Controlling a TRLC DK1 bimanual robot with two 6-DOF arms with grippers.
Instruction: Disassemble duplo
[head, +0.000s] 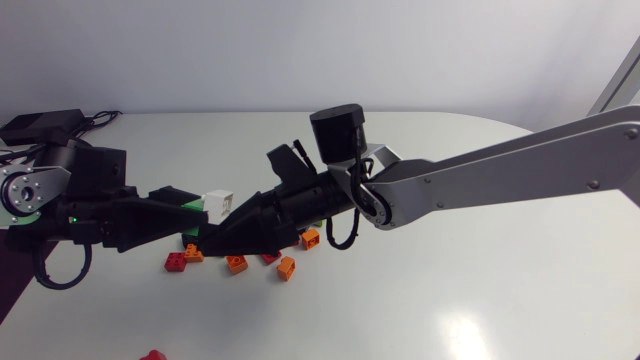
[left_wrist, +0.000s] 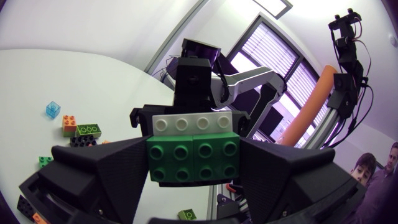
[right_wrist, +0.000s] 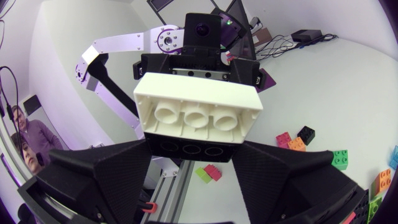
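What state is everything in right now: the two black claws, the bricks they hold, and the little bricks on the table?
left gripper: shut on the green plastic brick
right gripper: shut on the black plastic brick
green plastic brick: in the air, joined to the white plastic brick
white plastic brick: in the air, not yet pulled off
small orange plastic bricks: loose, lying on the white table
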